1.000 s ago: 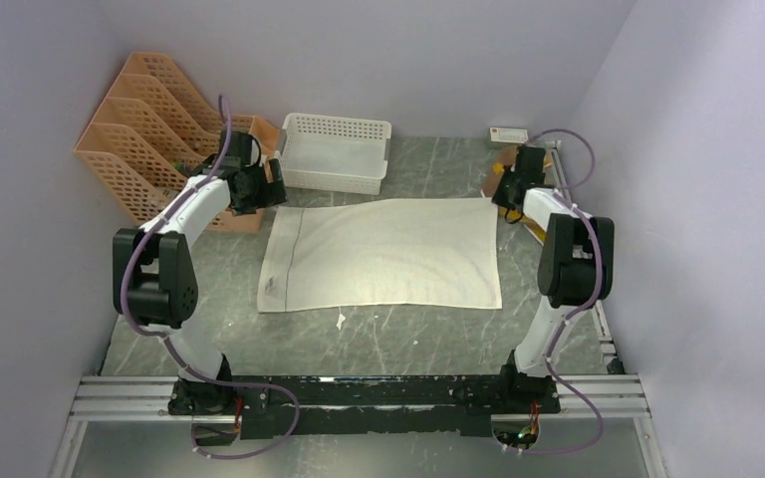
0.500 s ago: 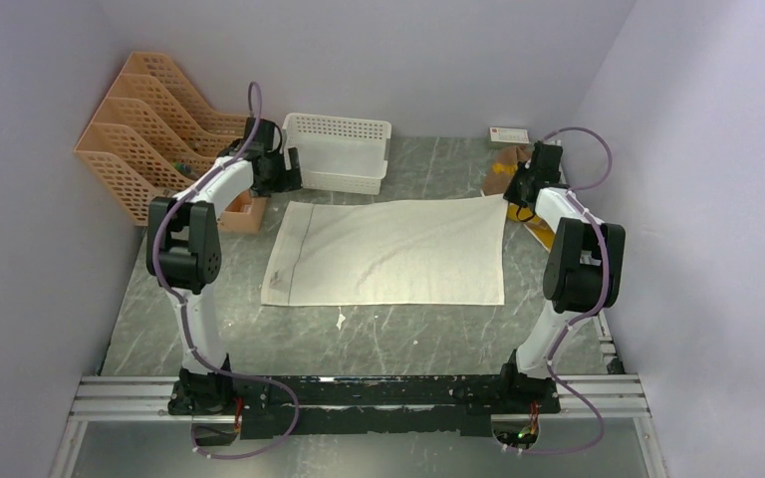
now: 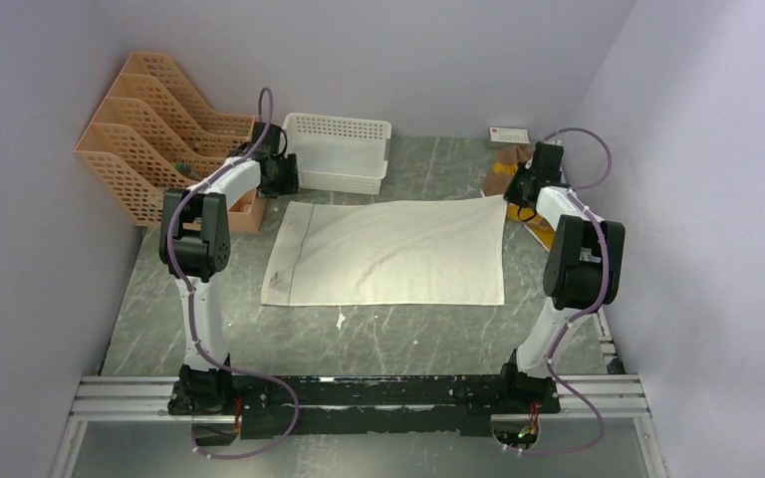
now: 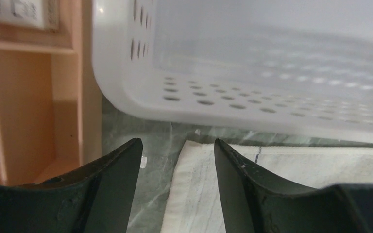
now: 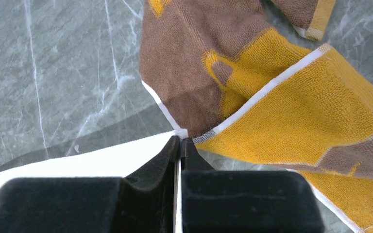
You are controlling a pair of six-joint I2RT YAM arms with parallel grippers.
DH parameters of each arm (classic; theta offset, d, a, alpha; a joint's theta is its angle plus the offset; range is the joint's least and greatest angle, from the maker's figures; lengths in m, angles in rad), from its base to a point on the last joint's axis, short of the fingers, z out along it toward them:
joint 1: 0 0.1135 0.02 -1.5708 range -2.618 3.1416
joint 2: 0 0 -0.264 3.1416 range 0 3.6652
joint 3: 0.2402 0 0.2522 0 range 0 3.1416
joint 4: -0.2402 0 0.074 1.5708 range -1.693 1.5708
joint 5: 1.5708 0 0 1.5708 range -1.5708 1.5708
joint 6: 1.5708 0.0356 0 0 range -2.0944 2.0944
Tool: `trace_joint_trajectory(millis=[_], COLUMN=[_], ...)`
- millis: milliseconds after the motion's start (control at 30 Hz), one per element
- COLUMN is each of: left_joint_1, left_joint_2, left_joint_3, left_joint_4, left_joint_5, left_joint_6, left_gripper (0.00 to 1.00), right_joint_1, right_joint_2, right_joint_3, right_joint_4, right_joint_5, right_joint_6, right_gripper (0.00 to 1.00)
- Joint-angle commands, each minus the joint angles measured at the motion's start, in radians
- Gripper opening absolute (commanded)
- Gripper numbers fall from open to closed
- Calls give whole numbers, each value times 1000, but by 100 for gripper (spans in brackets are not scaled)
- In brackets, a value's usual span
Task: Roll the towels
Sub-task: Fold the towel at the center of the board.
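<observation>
The cream towel [image 3: 388, 254] lies flat on the worktop [image 3: 398, 334] just in front of the white basket [image 3: 334, 151]. The left tool [image 4: 177, 145], jaws spread, is at the basket's front-left corner. The right tool [image 5: 180, 141], well right of the basket, stays pinching the cream towel's far corner beside the brown-and-yellow towel [image 5: 281, 107].

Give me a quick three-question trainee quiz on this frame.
1. True or false: the cream-white towel is already rolled.
2. The right claw is shut on that towel's corner. The left claw is: A open, B shut, C out of view.
3. Fill in: the brown-and-yellow towel lies by the cream-white towel's far-____ corner.
Key: 1 false (it lies flat); 2 A; 3 right.
</observation>
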Motion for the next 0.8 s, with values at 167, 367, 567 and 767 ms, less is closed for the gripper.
trace_joint_trajectory(millis=[167, 367, 567, 767], left_joint_1=[-4, -11, -27, -29], left_joint_2=[-1, 30, 48, 39], left_joint_3=[-108, -116, -131, -173], left_joint_4=[59, 86, 89, 120], left_joint_5=[-6, -1, -66, -80], left_joint_6=[12, 9, 6, 1], left_gripper=[65, 56, 12, 7], right_joint_1=[-12, -12, -13, -13], right_joint_2=[-5, -18, -32, -44], right_joint_3=[10, 2, 4, 5], right_joint_4=[10, 17, 9, 9], right_joint_5=[-20, -20, -9, -12], right_joint_6=[-10, -12, -16, -16], right_gripper=[0, 0, 0, 0])
